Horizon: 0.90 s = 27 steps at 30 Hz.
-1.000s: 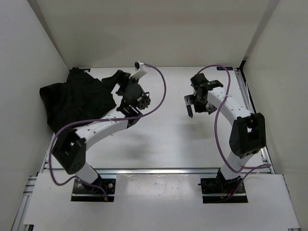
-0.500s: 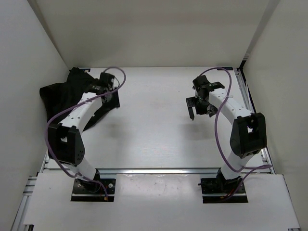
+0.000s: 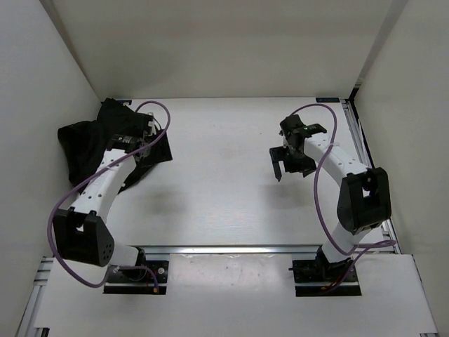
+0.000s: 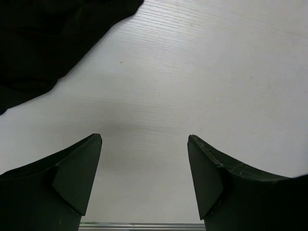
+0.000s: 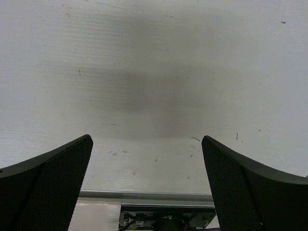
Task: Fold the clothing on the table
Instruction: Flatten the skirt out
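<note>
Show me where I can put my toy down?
The wide white middle of the table, between the left tool and the right tool, is bare. The far-left corner is crowded: the black clothing is heaped there.

Left gripper out at far left, right gripper ahead, jaws of both wide apart, nothing between.
</note>
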### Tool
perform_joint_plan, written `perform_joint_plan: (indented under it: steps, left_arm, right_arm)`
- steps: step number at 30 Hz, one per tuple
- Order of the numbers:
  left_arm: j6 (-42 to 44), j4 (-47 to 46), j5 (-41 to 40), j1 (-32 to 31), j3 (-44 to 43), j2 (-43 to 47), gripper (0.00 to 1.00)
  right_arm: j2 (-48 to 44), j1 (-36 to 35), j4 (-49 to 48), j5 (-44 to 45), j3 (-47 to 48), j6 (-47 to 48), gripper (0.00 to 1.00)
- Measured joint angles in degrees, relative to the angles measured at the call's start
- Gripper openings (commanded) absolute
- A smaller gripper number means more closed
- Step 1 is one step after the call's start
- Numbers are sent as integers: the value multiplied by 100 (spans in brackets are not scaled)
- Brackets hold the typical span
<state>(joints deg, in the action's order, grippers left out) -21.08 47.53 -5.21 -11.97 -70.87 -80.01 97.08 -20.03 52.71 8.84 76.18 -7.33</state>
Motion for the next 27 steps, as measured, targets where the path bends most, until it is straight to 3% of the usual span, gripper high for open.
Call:
perform_joint_plan:
  steps: [7,13,22,23,24,25,26,27]
  left_arm:
    - [90,-321,-146,682,-188,-804,79]
    - [153,-765,-671,599,-308,-1674,74]
    - [315,-1270,-1478,619,-339,-2354,77]
    - [343,-1320,-1569,608,-339,-2409,73]
    - [369,-1355,-1655,592,-339,-2468,50]
    - [361,-1379,-1703,584,-341,-2531,15]
    - [446,-1346,-1751,570,-356,-2697,0]
    - [468,-1303,-1744,557,-374,-2800,0]
  right_arm:
    - [-149,9,35,-61,-4,-46,100]
    - [-293,9,35,-175,-267,-129,99]
    - [-765,269,125,-332,-824,-195,99]
    - [-841,313,127,-350,-874,-205,99]
    - [-905,350,129,-374,-916,-221,99]
    - [-955,385,129,-393,-946,-243,99]
    - [-1036,435,127,-433,-990,-275,99]
    - [-1060,452,127,-450,-1008,-284,100]
